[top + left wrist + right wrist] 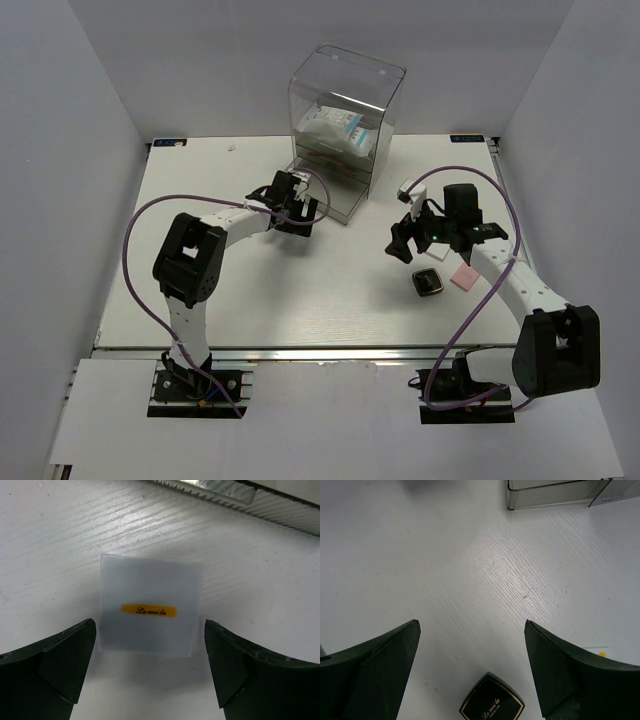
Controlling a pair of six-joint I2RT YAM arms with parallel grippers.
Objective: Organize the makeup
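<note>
A white square (pixel 150 611) with a yellow label lies flat on the table between the fingertips of my open left gripper (pixel 150 624), which hovers just above it. In the top view that gripper (pixel 295 210) is by the clear box's front left. My right gripper (pixel 405 243) is open and empty. The black gold-rimmed compact (pixel 428 282) lies just nearer me than its fingertips, also in the right wrist view (pixel 491 700). The pink square (pixel 463 277) lies right of the compact. Another white square (pixel 405 187) lies farther back. The packet (pixel 335 130) sits inside the box. The dark-red sticks are not in view.
The large clear plastic drawer box (pixel 375 85) stands at the back centre of the white table (pixel 280 300). Its lower corner shows in the right wrist view (pixel 545 492). White walls close in the table on three sides. Purple cables loop beside both arms.
</note>
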